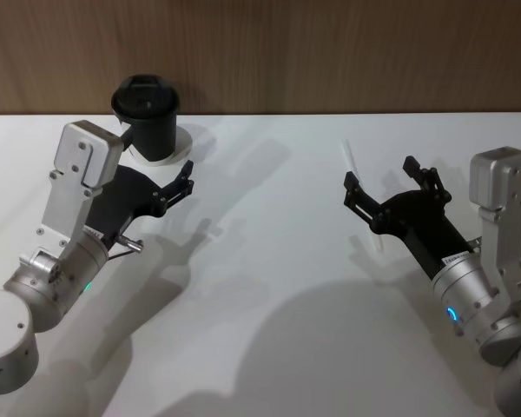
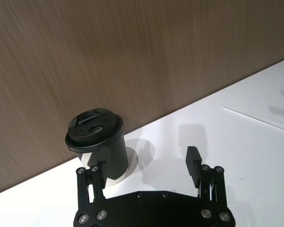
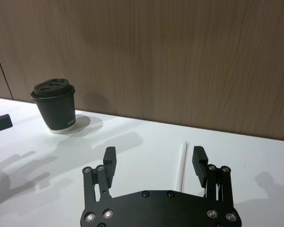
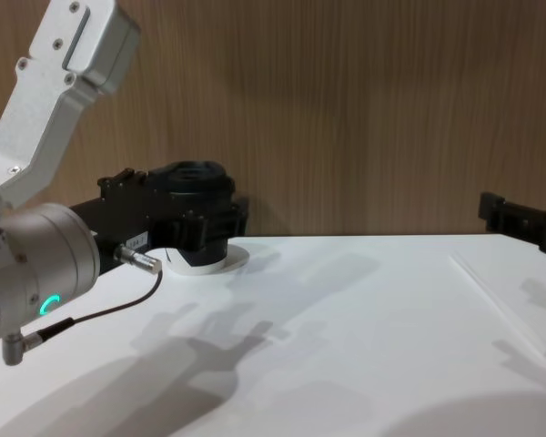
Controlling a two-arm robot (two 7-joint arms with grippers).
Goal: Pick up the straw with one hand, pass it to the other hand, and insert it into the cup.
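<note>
Pickup pending: right gripper [image 1: 379, 176], spread wide, hovers over straw [image 1: 348, 156], apparently flat; lower, then pinch. Idle left gripper [image 1: 185, 177], likewise spread, has cup [image 1: 146, 111] at eleven o'clock.

cup [image 1: 149, 122] far left on table [image 1: 269, 287], straw [image 1: 351, 160] lying right

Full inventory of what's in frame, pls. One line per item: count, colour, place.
cup: 1, black with black lid and white base, far left of table by the wall
straw: 1, white, lying flat on table at right
table: 1, white, under everything
wall: 1, brown wood grain, behind table
cable: 1, thin black with metal plug, just behind left gripper
left gripper: 1, black, open, close beside cup
right gripper: 1, black, open, over straw
</note>
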